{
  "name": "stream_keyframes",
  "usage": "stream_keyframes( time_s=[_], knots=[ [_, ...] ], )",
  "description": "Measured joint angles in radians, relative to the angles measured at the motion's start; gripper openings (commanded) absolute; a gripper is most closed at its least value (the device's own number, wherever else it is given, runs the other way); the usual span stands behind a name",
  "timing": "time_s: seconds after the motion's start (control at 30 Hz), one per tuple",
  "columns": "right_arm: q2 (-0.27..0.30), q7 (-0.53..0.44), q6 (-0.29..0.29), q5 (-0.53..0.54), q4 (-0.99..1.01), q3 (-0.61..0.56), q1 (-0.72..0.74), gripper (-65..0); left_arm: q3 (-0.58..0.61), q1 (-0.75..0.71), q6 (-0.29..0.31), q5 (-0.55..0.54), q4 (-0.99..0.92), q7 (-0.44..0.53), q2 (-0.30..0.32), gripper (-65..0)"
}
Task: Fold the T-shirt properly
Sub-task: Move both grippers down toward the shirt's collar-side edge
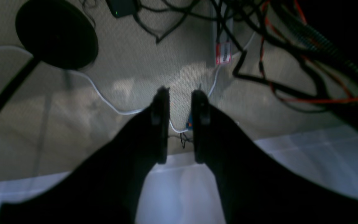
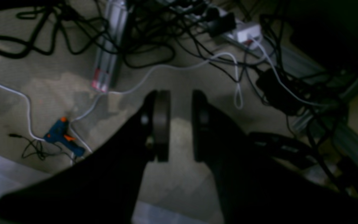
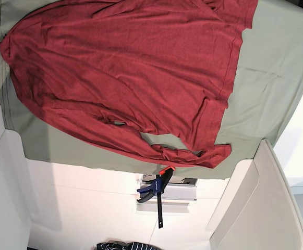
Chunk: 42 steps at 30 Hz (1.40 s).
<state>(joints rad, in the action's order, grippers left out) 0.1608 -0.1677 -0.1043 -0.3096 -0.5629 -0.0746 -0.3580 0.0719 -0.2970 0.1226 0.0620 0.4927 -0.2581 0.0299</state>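
No writing can be read anywhere: the red-and-white label (image 1: pixel 223 53) on the grey bar on the floor is too blurred, and the T-shirt (image 3: pixel 125 73) bears no print or brand.

In the base view, from left to right, the T-shirt lies spread, wrinkled, over the sage-green cloth (image 3: pixel 266 78), covering most of it; one long sleeve runs along the lower edge toward the right. Below the cloth a blue and black clamp (image 3: pixel 156 190) with an orange tip grips the white table (image 3: pixel 78 203), and a striped garment (image 3: pixel 122 245) peeks in at the bottom edge. Neither arm shows in this view.

The right gripper (image 2: pixel 180 124) hangs over carpet and tangled cables, jaws narrowly apart with nothing between them; a blue glue gun (image 2: pixel 62 137) lies on the floor to its left. The left gripper (image 1: pixel 180 121) is likewise narrowly parted and empty, above the table's edge. The shirt appears in neither wrist view.
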Motion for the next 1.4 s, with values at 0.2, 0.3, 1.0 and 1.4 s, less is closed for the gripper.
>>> stream_keyframes(
  time_s=[0.2,0.3,1.0,1.4],
  knots=[
    [0.006,-0.015,0.0,0.011,-0.105,0.0,-0.028,-51.7,0.0,-0.04,0.0,-0.001,0.016,0.005,-0.005,-48.2],
    [0.006,-0.008,-0.023,0.089,-0.108,0.0,-0.04,-51.7,0.0,-0.067,-0.001,0.032,0.011,0.04,-0.008,-48.2],
    [0.011,0.009,-0.091,-0.051,-0.169,0.0,-0.158,-51.7,0.0,-0.101,0.152,0.007,0.182,0.073,-0.01,-48.2],
    [0.132,0.063,-0.09,0.035,-0.505,0.0,-0.335,-51.7,-0.008,-0.31,0.15,-0.157,0.621,0.063,0.056,-48.1]
  ],
)
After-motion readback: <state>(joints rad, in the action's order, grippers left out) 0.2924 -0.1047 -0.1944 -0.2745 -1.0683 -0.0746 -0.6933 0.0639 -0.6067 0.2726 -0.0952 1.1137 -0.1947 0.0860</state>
